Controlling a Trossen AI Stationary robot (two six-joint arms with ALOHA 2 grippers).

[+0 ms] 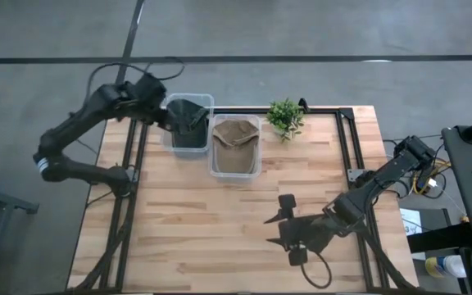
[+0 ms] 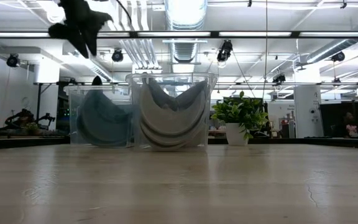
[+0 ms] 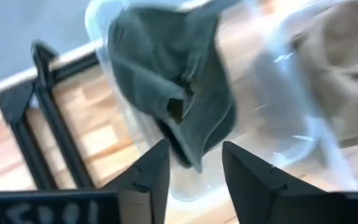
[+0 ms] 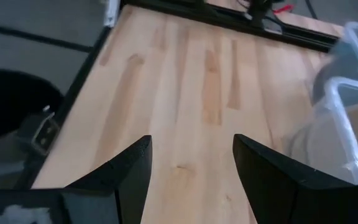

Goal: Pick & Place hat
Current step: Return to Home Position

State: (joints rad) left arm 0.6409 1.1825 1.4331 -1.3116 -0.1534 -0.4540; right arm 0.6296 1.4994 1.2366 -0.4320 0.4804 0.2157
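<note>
Two clear plastic bins (image 1: 190, 96) at 12 o'clock separate black fabric cap (image 1: 188, 124), brown fabric cap (image 1: 234, 141); left gripper (image 3: 194, 152) above, right gripper (image 4: 191, 146) 5 o'clock, both spread, empty.

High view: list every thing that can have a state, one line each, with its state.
left gripper, open, empty, above left bin
right gripper, open, empty, over bare table
left bin, holds black cap
right bin, holds brown cap
plant, upright

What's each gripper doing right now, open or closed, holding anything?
Left gripper: open, empty, above the left bin.
Right gripper: open, empty, over the table.
</note>
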